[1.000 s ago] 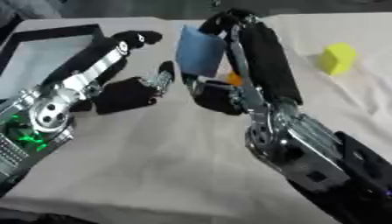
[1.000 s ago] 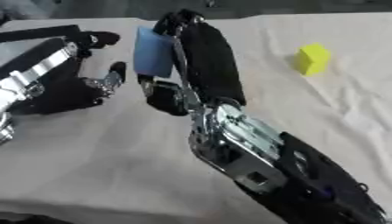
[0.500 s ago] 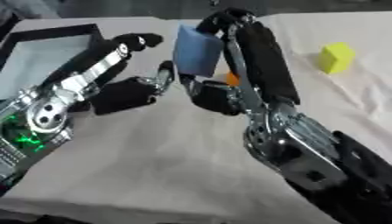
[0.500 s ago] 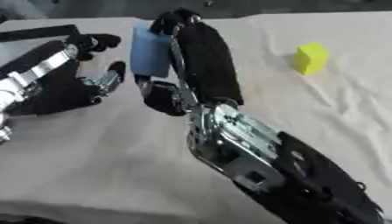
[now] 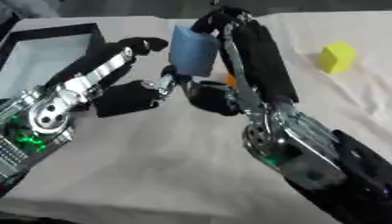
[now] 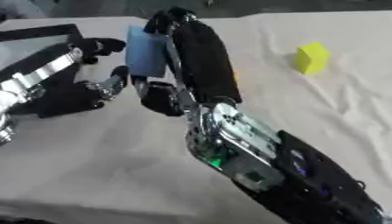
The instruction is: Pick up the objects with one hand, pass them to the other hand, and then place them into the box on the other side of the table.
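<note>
Right hand: black robot right hand [image 5: 229, 52], fingers curled round a matte blue rectangular block [image 5: 191, 51], lifted above the table.
Left hand: black-and-silver left hand [image 5: 126, 89], fingers relaxed and spread, just beside the block.
Box: shallow black-rimmed box [image 5: 76, 31], far left.
Elsewhere: yellow cube [image 5: 336, 57] on wrinkled beige cloth [image 5: 153, 162].
</note>
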Controlling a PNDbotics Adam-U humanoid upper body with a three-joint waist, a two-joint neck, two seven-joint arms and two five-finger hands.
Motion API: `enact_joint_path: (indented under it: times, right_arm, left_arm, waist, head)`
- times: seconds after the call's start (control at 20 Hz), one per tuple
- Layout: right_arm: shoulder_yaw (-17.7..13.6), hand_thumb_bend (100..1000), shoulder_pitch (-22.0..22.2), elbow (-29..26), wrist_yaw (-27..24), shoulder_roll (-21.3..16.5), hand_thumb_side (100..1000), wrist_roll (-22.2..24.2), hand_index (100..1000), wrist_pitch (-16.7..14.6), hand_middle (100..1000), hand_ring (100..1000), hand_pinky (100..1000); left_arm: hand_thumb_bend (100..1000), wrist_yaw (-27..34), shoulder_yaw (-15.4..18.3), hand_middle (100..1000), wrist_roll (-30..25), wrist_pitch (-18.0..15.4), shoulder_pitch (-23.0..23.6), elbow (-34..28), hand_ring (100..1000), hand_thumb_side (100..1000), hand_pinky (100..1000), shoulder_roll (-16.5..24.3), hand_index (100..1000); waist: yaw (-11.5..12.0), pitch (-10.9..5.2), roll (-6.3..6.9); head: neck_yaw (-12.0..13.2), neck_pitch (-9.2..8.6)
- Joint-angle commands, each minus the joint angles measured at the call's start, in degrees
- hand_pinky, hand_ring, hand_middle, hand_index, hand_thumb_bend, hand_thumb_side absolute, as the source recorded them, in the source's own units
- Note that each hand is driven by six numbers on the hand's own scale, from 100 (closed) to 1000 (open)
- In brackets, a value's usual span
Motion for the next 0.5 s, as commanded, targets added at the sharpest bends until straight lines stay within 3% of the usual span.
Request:
enact_joint_path:
  times: [0.05, 0.5]
  right_arm:
    - [0.0, 100, -1.2, -1.2, 0.5, 0.1, 100, 0.7, 463, -0.8, 485, 584, 691]
    - [0.1, 100, -1.1, -1.2, 0.6, 0.2, 100, 1.5, 462, -1.8, 485, 583, 690]
  left_arm:
    - [100, 0.1, 0.3, 922, -0.2, 0.1, -1.3, -0.7, 1000, 717, 1000, 0.3, 964]
    - [100, 0.5, 0.1, 920, -0.4, -0.2, -2.0, -0.7, 1000, 882, 1000, -0.6, 960]
  waist:
    - [0.1, 0.08, 0.19]
    - [0.1, 0.24, 0.10]
  head:
    - [0.1, -0.70]
    - [0.7, -1.49]
